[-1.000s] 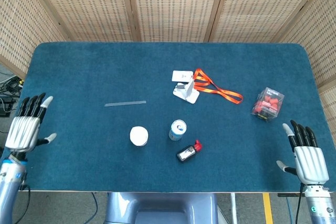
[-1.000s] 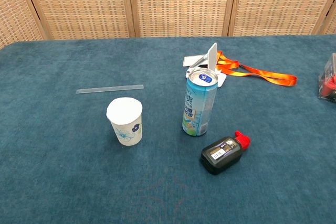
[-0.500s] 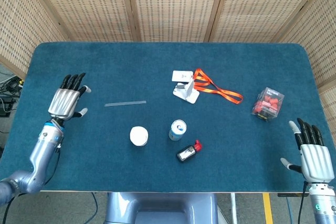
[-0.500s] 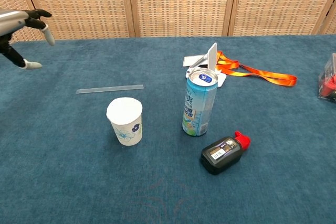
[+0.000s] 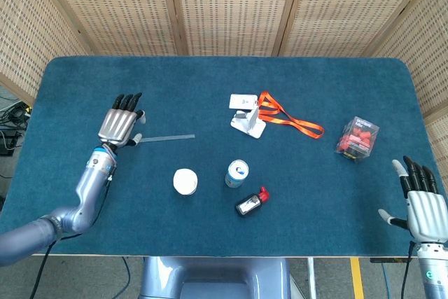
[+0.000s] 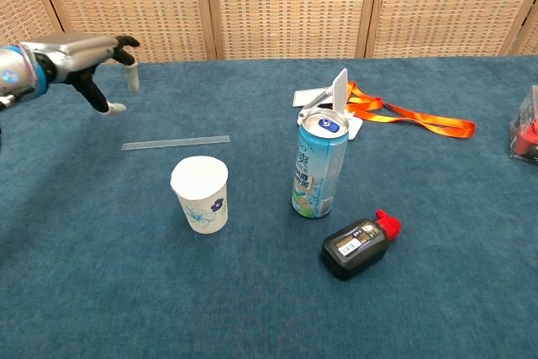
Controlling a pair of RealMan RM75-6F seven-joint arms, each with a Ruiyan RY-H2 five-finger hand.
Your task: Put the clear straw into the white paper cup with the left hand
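The thin clear plastic straw (image 5: 166, 138) lies flat on the blue-carpeted table (image 5: 105, 194), left of the frame's centre, untouched. Just below it and slightly right stands the white paper cup with a blue flower print (image 6: 200, 194), upright and apart from the straw. My left hand (image 5: 120, 124) hangs just beside the straw's left end, palm down, fingers apart and holding nothing; in the chest view it hovers above the table at the upper left.

Right of the cup stands an opened light-blue drink can (image 6: 319, 166), and below that, toward the lower centre, lies a small black bottle with a red cap (image 5: 251, 202). Above the can sit a white stand (image 5: 248, 123) and an orange lanyard (image 5: 290, 119). A clear box with red pieces (image 5: 356, 138) sits at the right. My right hand (image 5: 423, 208) hovers in the lower right corner, fingers spread, empty.
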